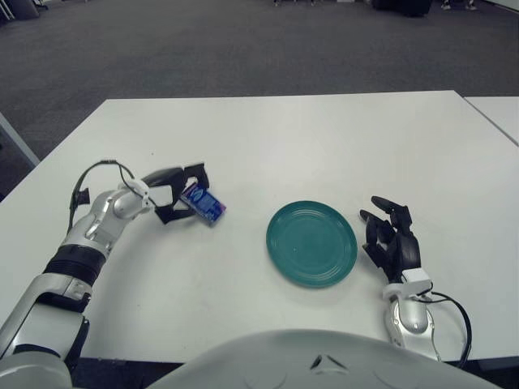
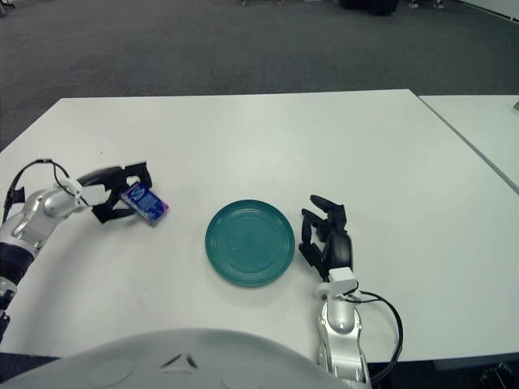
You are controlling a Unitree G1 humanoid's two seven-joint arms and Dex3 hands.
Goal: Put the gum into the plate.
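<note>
A blue gum pack (image 1: 203, 203) is at the left of the white table, held between the fingers of my left hand (image 1: 183, 193), which is shut on it; whether the pack touches the table I cannot tell. It also shows in the right eye view (image 2: 144, 203). A round teal plate (image 1: 311, 243) lies flat near the table's front middle, to the right of the gum and apart from it. My right hand (image 1: 392, 237) shows just right of the plate, fingers relaxed and holding nothing.
The white table (image 1: 284, 146) stretches back to a dark carpeted floor. A second white table (image 1: 496, 109) stands at the far right, with a narrow gap between them.
</note>
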